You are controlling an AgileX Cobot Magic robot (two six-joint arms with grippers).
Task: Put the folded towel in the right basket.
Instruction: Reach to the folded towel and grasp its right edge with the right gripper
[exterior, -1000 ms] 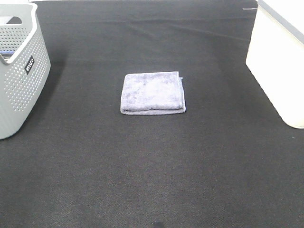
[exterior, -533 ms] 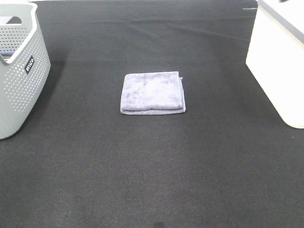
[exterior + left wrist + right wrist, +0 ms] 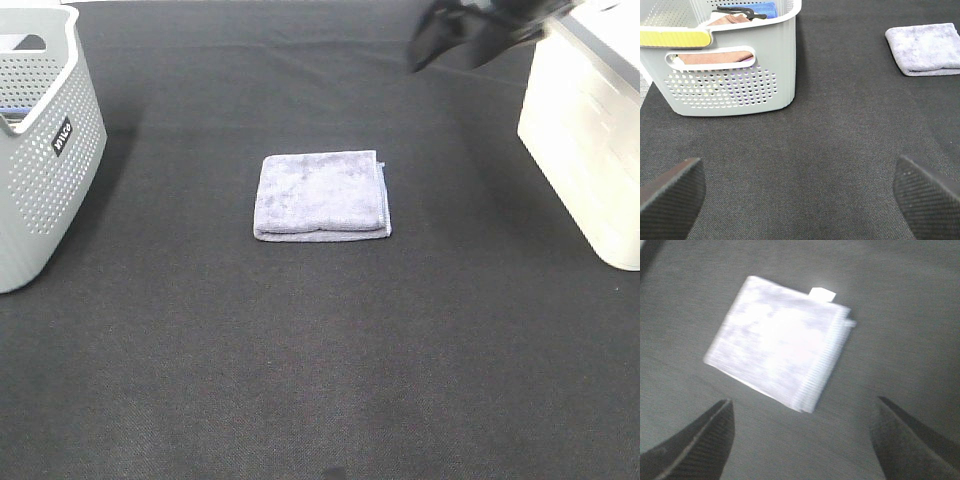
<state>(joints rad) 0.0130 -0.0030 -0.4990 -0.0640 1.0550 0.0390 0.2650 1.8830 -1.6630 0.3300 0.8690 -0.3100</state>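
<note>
A folded lavender-grey towel (image 3: pixel 322 196) lies flat on the black cloth at the table's middle. It also shows in the left wrist view (image 3: pixel 925 48) and, blurred, in the right wrist view (image 3: pixel 780 355). The white right basket (image 3: pixel 590 130) stands at the right edge. My right gripper (image 3: pixel 420 52) is open and empty, blurred, high at the back right, apart from the towel. My left gripper (image 3: pixel 800 192) is open and empty, high over the cloth near the grey basket; it does not show in the high view.
A grey perforated basket (image 3: pixel 45 140) stands at the left edge and holds cloths and a black hanger (image 3: pixel 740 11). The black cloth (image 3: pixel 320 350) covers the whole table.
My right arm has come into the high view at the back right, moving fast toward the towel. The towel and both baskets have not moved.
</note>
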